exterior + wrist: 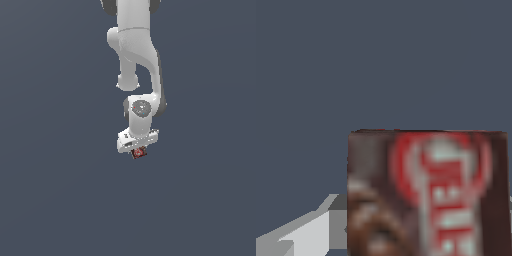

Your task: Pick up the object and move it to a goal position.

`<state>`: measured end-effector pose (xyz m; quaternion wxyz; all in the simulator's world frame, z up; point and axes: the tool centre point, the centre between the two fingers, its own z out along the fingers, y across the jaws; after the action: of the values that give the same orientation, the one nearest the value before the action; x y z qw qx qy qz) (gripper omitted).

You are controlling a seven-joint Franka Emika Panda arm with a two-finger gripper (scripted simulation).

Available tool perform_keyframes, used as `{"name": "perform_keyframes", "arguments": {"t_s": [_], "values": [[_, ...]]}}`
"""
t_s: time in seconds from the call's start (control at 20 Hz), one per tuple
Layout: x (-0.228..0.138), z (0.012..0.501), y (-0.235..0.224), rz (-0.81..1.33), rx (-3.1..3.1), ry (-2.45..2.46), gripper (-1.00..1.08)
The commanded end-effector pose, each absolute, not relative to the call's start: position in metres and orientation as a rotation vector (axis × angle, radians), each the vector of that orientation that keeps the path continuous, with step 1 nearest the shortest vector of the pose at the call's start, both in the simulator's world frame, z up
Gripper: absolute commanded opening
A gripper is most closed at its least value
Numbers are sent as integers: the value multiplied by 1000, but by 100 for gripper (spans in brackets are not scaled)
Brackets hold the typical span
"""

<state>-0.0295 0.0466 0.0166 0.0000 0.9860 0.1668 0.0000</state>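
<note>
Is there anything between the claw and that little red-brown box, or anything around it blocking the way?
Nothing visible stands between them: the box sits right at the claw, filling much of the wrist view. Around it both views show only plain grey background. No goal marker is visible, so the path there cannot be judged.

Both views are flat, evenly lit simulator renders on a dull slate-blue background, with no cast shadows or glare. In the exterior view the white arm (135, 55) is soft-edged and coarsely pixelated, shaded brighter on its front and grey-dark along the exterior view's right edge. In the wrist view the box (426, 192) fills the frame closely and its red and white label is too blurred to read.
</note>
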Motion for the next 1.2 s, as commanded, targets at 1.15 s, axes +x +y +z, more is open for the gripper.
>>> {"name": "perform_keyframes", "arguments": {"t_s": [1.15], "values": [[-36, 82, 17, 1, 3097, 521, -100]]}}
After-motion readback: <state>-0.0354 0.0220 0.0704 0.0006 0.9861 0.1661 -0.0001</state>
